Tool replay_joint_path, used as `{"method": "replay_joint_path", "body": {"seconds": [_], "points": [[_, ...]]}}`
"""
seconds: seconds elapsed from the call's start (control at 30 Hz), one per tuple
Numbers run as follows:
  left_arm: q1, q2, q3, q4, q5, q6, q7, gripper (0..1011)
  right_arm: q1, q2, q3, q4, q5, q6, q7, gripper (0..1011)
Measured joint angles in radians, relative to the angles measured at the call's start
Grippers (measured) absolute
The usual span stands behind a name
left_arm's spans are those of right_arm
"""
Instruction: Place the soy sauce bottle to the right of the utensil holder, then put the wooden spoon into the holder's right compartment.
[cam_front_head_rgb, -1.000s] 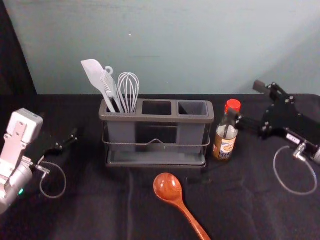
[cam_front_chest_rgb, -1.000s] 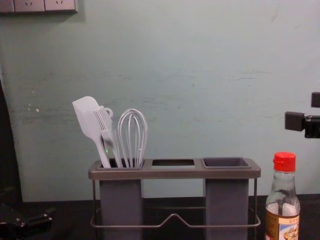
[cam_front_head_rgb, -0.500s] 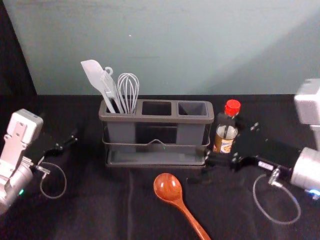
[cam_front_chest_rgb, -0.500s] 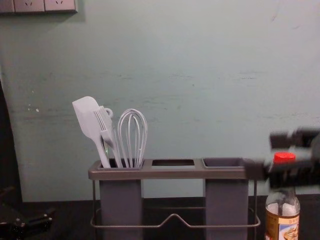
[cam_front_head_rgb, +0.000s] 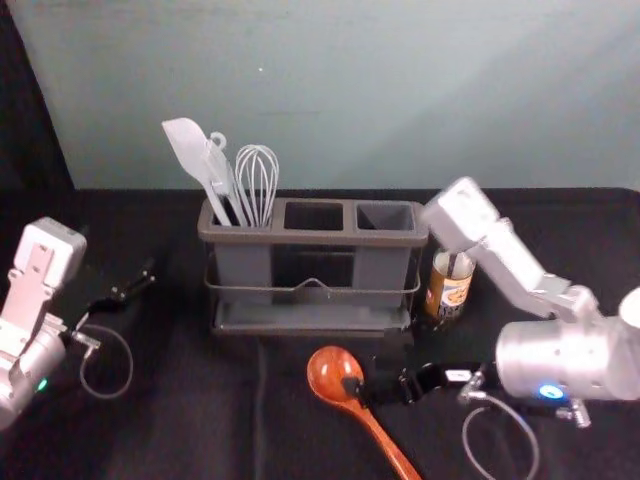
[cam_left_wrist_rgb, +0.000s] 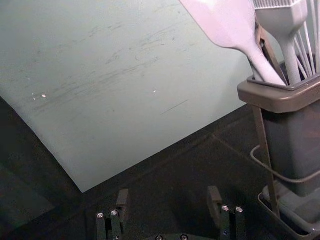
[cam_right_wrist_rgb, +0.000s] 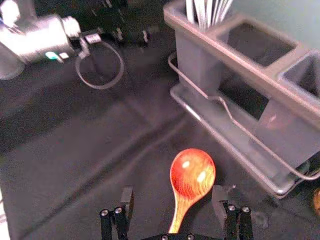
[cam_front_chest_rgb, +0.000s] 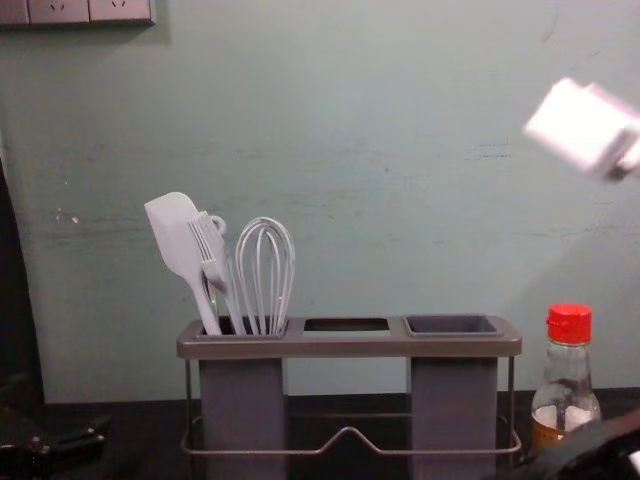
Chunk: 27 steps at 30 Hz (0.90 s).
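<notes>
Black cloth (cam_front_head_rgb: 200, 420), glossy wooden spoon (cam_front_head_rgb: 335, 373).

soy sauce bottle (cam_front_chest_rgb: 567, 390) | upright, right of utensil holder (cam_front_chest_rgb: 349, 346) | spatula (cam_front_chest_rgb: 176, 240), whisk (cam_front_chest_rgb: 265, 270) in left compartment

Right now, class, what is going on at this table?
The robot's right gripper is open at the wooden spoon, which lies in front of the utensil holder, not yet gripped. The sauce bottle stands right of the holder, whose right compartment is empty. The left gripper is parked open at the left.
</notes>
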<state>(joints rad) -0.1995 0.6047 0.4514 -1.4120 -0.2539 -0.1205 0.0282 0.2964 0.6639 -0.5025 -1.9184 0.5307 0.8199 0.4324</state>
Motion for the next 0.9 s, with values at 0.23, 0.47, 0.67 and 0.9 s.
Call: {"method": "replay_joint_path", "body": {"seconds": [0.23, 0.47, 0.67, 0.9], "points": [[0.0, 0.0, 0.0, 0.0, 0.0, 0.0, 0.0, 1011, 0.126, -0.074, -0.097, 0.073, -0.049, 0.191, -0.051, 1003], [0.0, 0.0, 0.0, 0.0, 0.0, 0.0, 0.0, 1012, 0.207, -0.127, -0.153, 0.139, -0.097, 0.273, -0.057, 1003], [0.0, 0.0, 0.0, 0.0, 0.0, 0.0, 0.0, 1011, 0.261, -0.178, -0.201, 0.212, -0.129, 0.299, -0.045, 1003], [0.0, 0.0, 0.0, 0.0, 0.0, 0.0, 0.0, 1012, 0.287, -0.23, -0.227, 0.283, -0.155, 0.306, -0.039, 1002]]}}
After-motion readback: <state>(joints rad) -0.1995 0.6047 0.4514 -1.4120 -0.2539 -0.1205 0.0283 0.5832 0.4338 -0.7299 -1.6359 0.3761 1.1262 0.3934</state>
